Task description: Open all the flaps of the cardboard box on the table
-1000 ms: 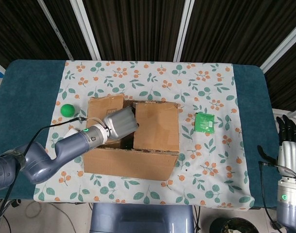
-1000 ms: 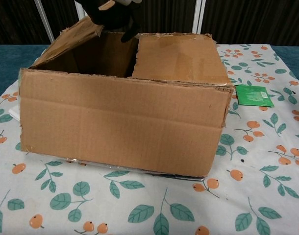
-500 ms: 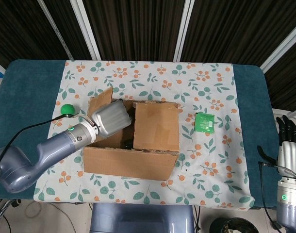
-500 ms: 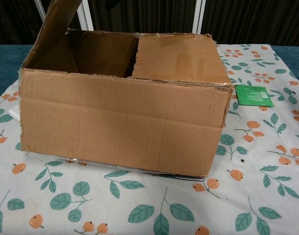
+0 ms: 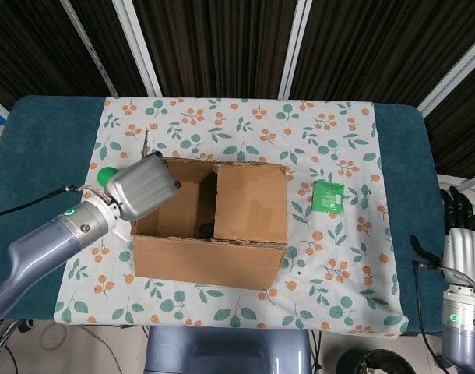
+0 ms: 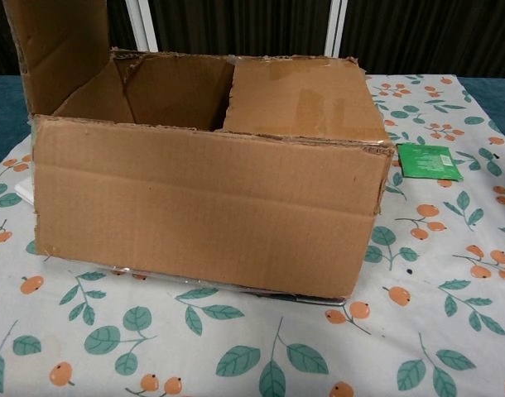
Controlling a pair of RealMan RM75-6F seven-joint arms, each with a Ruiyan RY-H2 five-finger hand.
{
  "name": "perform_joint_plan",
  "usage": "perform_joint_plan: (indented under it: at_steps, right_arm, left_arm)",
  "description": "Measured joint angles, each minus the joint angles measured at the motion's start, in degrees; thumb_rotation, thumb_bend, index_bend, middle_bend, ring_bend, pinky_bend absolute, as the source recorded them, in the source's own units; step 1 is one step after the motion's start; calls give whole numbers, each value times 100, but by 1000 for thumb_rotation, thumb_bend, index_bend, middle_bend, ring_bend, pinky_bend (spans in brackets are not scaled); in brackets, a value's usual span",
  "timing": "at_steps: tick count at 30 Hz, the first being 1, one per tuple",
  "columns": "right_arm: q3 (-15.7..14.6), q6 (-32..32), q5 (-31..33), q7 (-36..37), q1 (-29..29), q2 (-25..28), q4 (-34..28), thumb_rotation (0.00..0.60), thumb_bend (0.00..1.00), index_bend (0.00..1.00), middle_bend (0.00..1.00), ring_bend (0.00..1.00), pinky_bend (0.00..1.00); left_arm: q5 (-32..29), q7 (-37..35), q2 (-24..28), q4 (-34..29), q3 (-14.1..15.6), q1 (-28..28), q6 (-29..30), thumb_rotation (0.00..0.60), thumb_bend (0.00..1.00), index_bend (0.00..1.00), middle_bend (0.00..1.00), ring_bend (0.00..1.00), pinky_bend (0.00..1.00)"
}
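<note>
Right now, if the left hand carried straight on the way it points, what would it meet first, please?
Probably the raised left flap of the cardboard box: the left hand points up-right at it and seems already against it, though depth is unclear.

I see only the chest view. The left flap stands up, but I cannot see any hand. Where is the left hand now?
Observer: In the head view the left hand is at the raised left flap, over the box's left edge.
Operator: And the right hand?
Observer: The right hand is off the table's right end, away from the cardboard box.
Operator: Anything hidden behind the flap?
Observer: Yes, a green ball beside the left hand.
</note>
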Motion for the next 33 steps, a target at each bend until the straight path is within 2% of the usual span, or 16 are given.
perform_joint_plan:
  at_steps: [16, 23, 28, 29, 31, 33]
  right_arm:
    - [-18, -38, -59, -42, -20, -10, -73, 600, 302, 0, 0, 0, 231]
    - [-16, -43, -72, -51, -28, -6, -104, 600, 301, 0, 0, 0, 231]
    - [-26, -64, -81, -77, -31, -1, -114, 600, 302, 0, 0, 0, 231]
    - [-26, -66, -84, -84, -31, 2, -116, 600, 301, 0, 0, 0, 231]
    - [-22, -65, -89, -110, -30, 18, -117, 600, 301, 0, 0, 0, 231]
    - [-16, -68, -85, -126, -31, 34, -119, 600, 301, 0, 0, 0, 231]
  left_arm:
    - [614, -367, 901, -276, -168, 1488, 230, 600, 1000, 429, 669, 448, 435]
    - [904, -594, 923, -222, -173, 2226, 484, 600, 1000, 427, 667, 447, 435]
    - [1101, -787, 704, -43, -185, 2778, 743, 600, 992, 409, 649, 438, 433]
    - [1128, -824, 639, 0, -188, 2876, 804, 600, 957, 392, 627, 423, 429]
    - [1167, -923, 476, 81, -194, 3113, 1008, 600, 824, 345, 556, 368, 403]
    - [1207, -1031, 292, 148, -202, 3370, 1314, 600, 610, 249, 416, 255, 321]
